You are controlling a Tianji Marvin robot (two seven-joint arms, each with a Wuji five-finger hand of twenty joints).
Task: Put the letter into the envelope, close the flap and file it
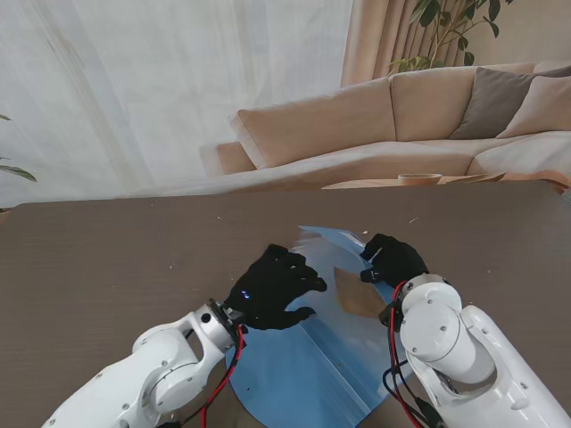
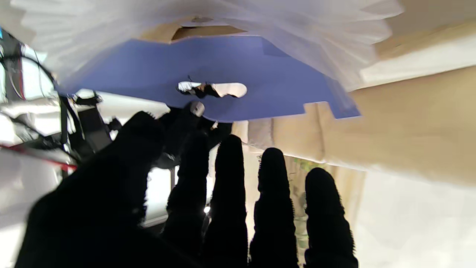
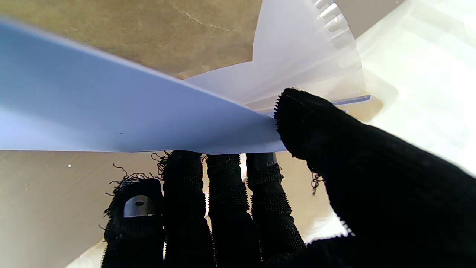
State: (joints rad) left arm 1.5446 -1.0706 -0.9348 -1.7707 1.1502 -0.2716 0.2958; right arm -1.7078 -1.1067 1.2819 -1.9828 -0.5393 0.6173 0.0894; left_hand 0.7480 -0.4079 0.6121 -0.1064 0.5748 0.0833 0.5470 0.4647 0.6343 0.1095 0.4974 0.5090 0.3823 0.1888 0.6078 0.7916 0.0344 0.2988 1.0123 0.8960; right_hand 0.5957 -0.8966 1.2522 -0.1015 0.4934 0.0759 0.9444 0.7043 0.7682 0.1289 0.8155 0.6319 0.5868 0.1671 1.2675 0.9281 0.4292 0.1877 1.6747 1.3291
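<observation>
Inside the open blue folder [image 1: 308, 366], near the middle of the brown table [image 1: 107, 259]: brown envelope [image 1: 357, 294], standing inside the white pleated pockets [image 3: 297, 63]. Right hand [image 1: 393, 259] at the folder's far right edge, thumb [image 3: 334, 149] and fingers [image 3: 223, 178] pinching the blue cover. Left hand [image 1: 272, 287] over the left leaf, fingers [image 2: 273, 175] spread, gripping nothing visible. Sofa [image 1: 384, 125] beyond the table.
</observation>
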